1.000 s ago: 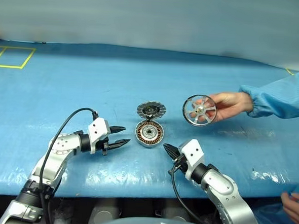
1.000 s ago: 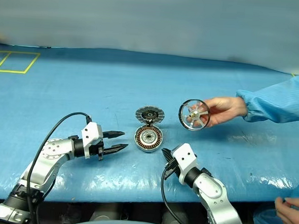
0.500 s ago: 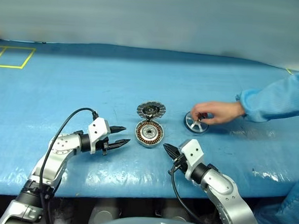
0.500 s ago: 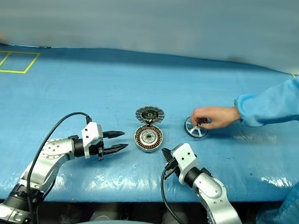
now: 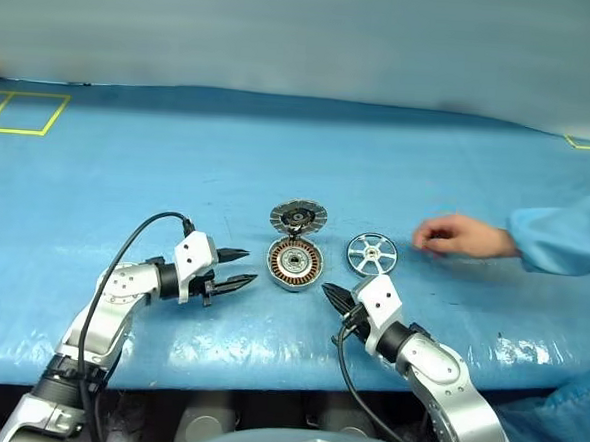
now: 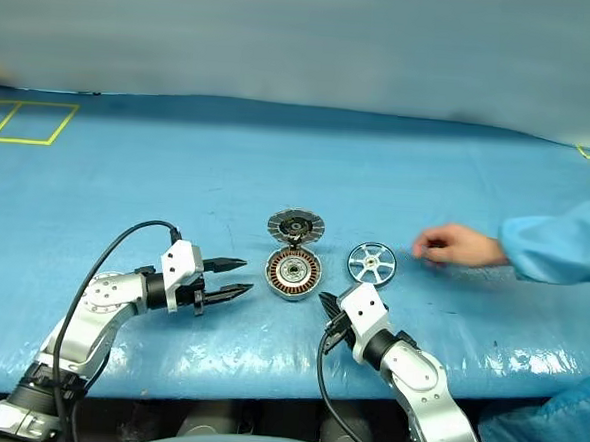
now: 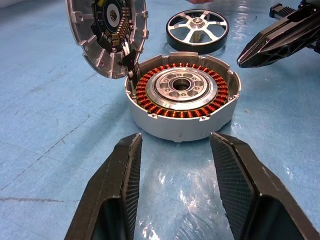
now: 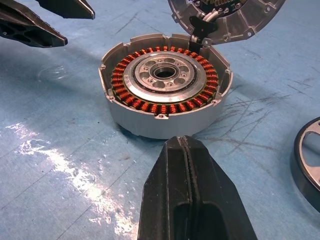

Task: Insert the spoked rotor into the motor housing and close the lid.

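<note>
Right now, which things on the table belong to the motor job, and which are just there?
Job:
spoked rotor, flat on the table
motor housing, open
lid, hinged up

Not part of it:
person's hand
yellow tape square

Both robot arms are silver-grey metal with rounded joint housings, black wrist collars and white blocks at the wrists. The left gripper [image 5: 239, 267] and right gripper [image 5: 332, 296] each have two tapered black fingers with textured inner pads [image 7: 230, 170], and a black cable loops along each forearm. The person [image 5: 566, 243] wears a light blue sleeve with a gathered cuff.
</note>
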